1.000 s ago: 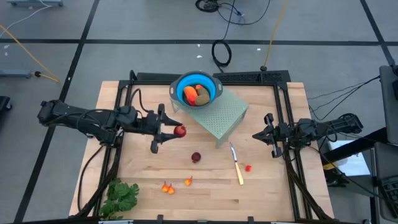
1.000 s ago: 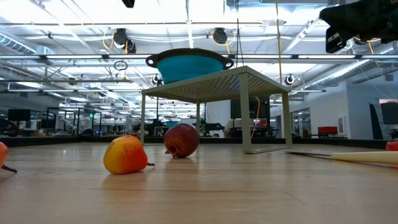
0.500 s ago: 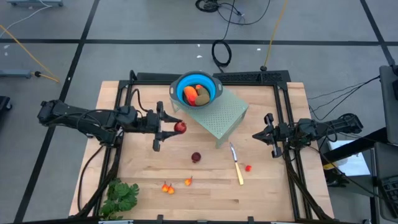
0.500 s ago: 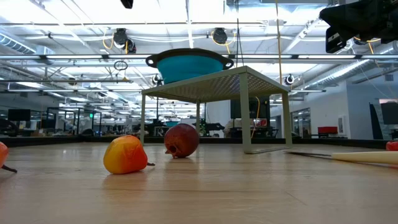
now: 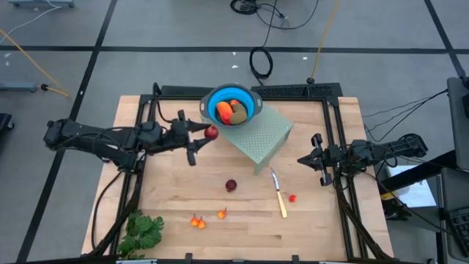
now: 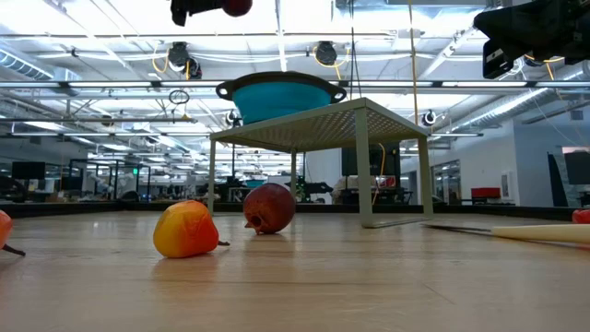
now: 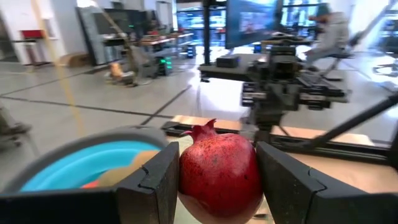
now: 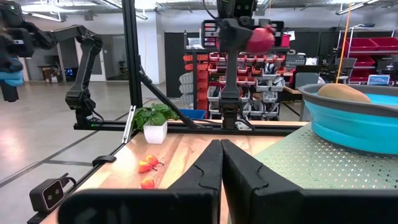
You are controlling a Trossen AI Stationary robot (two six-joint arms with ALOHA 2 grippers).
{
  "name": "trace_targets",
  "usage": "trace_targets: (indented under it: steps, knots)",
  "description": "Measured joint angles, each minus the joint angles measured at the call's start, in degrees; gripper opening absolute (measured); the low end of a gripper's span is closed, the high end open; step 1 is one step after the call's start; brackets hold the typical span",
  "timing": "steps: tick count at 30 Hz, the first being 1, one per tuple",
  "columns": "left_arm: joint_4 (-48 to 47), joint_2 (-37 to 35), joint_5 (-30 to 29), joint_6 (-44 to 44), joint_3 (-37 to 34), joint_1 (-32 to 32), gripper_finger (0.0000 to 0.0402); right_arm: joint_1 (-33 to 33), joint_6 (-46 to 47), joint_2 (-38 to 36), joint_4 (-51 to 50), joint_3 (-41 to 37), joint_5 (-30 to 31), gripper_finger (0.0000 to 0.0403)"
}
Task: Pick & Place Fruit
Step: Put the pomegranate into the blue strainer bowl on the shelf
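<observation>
Your pomegranate [image 7: 219,171] sits clamped between the 2 fingers of the left gripper [image 5: 203,137], raised off the table and just beside the rim of the blue bowl [image 5: 249,100], not yet over it. The bowl stands on a pale green perforated stand [image 5: 265,136] at the back of the table [image 5: 322,220], and it already holds a large orange-red piece [image 5: 223,111], a small orange one and about 2 brownish ovals. So by my reading about 4 fruits are in, 1 is on its way, and you have the drop itself left for this one.

Left on the wood: a second dark red pomegranate [image 5: 231,185] near the middle, a pair of small orange-red pieces [image 5: 197,221] toward the front with 1 more [image 5: 222,214] just beside them, and a small red bit [image 5: 292,197] near the yellow-handled knife [image 5: 280,196]. The leafy green bunch [image 5: 142,232] lies at the front left corner.

Your right gripper [image 5: 314,158] waits at the right side of the table, fingers pressed together on nothing.

What you cannot settle: the bowl's depth hides anything lying under the 4 or so visible fruits, and in the low view the left gripper is cut off by the picture's upper edge.
</observation>
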Motion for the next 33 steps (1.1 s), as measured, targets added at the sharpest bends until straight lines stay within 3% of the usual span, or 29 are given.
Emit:
trace_targets:
  steps: [9, 19, 33]
  knots:
    - [0.0, 0.0, -6.5, -1.0, 0.0, 2.0, 0.0184, 0.0, 0.0, 0.0, 0.0, 0.0, 0.1, 0.0]
    - [-1.4, 0.1, -6.5, -0.6, 0.9, 2.4, 0.0184, 0.0, 0.0, 0.0, 0.0, 0.0, 0.1, 0.0]
    - [-30.2, 10.8, -5.0, 3.4, 25.0, 7.3, 0.0184, 0.0, 0.0, 0.0, 0.0, 0.0, 0.1, 0.0]
